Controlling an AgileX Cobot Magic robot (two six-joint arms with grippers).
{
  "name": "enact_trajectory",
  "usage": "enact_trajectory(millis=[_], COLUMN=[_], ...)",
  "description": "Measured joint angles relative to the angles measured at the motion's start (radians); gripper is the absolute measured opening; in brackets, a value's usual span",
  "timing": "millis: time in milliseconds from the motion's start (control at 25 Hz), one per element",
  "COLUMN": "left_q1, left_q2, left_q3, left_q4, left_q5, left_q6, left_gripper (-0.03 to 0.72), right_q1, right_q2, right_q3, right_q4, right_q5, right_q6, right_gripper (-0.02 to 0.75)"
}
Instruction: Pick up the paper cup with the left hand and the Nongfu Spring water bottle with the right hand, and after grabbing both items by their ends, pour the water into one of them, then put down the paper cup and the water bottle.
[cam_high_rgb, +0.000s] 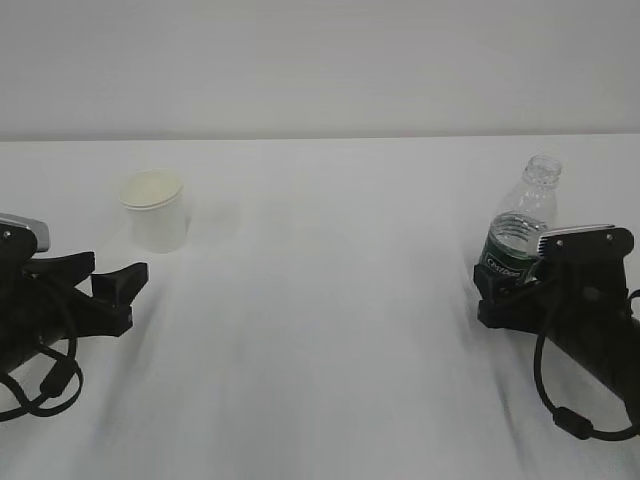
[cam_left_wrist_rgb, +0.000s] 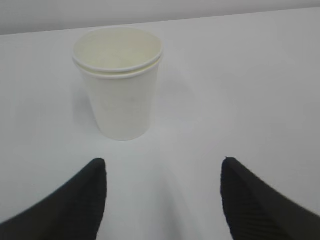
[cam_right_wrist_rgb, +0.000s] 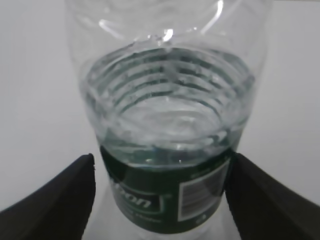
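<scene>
Where jaws gape, bottle (cam_right_wrist_rgb: 167, 150) between.

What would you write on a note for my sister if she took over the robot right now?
Left hand: open, holding nothing, aimed at the paper cup, which stands upright on the white table just ahead of its fingertips.
Right hand: open, one finger on each side of the Nongfu Spring water bottle; whether they touch it cannot be told. The bottle stands upright with no cap and is partly full of water.
Done: both hands lined up with their things.
Left: grab the cup and the bottle, lift them, pour the water, set both back down.
</scene>
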Motion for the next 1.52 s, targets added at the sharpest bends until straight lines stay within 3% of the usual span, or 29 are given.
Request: enact_trajectory(millis=[1240, 1520], left_q1=[0.0, 0.0], left_q2=[0.0, 0.0], left_q3=[0.0, 0.0], left_q4=[-0.013, -0.014], left_q5=[0.0, 0.0], left_q6=[0.011, 0.013], left_gripper=[0.514, 0.514], right_q1=[0.0, 0.0], right_q2=[0.015, 0.015], right_q3=[-0.098, -0.098], right_q4=[0.039, 0.039], right_q5=[0.053, 0.053], right_q6=[-0.081, -0.084], right_gripper=[0.592, 0.51])
